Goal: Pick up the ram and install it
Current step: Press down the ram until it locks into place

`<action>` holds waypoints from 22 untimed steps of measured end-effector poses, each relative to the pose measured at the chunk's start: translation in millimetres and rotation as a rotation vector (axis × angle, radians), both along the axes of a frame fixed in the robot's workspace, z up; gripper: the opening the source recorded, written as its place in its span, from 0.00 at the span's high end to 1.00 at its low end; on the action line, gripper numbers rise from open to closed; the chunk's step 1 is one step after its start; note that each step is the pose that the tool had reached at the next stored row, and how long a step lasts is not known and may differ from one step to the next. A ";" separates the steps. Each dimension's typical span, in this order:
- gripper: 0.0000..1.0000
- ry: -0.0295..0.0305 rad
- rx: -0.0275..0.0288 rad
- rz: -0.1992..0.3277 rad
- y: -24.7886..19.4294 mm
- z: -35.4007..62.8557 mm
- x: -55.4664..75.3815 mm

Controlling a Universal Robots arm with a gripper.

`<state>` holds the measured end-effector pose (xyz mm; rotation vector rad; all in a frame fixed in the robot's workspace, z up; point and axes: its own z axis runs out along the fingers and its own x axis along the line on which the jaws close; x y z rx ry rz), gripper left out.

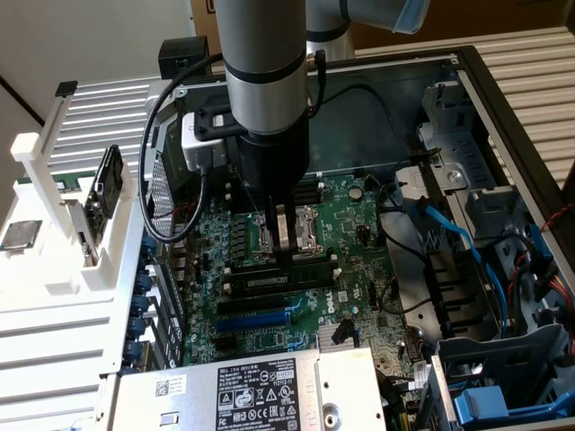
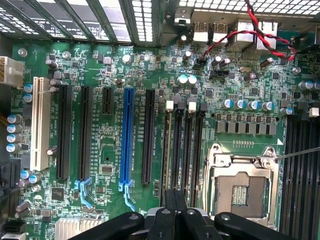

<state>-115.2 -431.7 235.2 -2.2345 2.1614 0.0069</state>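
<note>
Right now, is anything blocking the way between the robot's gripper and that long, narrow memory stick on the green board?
Nothing visible does: the gripper sits directly over the long, narrow ram stick, which lies along the black memory slots.

Exterior cam: high, angled down into open case (image 1: 467,81). Wrist cam: close, straight down. Both share motherboard (image 1: 350,233) (image 2: 125,65), CPU socket (image 1: 292,229) (image 2: 242,187).

Motherboard (image 1: 359,269) lies flat inside the open case (image 1: 503,108); gripper (image 1: 283,247) stands over the board's middle, directly above the ram (image 1: 278,279) seated in a slot; CPU socket (image 1: 301,229) just behind it; white stand (image 1: 54,224) outside the case, at the exterior view's left.
</note>
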 end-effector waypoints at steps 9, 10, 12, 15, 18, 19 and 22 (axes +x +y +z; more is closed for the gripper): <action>0.90 -0.0002 0.0003 0.000 -1.1 -1.0 0.5; 0.90 -0.0001 0.0002 0.000 -1.2 -1.0 0.8; 0.90 0.0000 0.0001 0.000 -1.3 -1.2 0.9; 0.90 -0.0002 0.0004 0.000 -1.4 -1.8 1.3; 0.90 -0.0001 0.0003 0.000 -1.4 -2.3 1.7; 0.90 -0.0002 0.0003 0.000 -1.4 -2.6 1.7; 0.90 0.0000 0.0000 0.000 -1.4 -3.9 1.7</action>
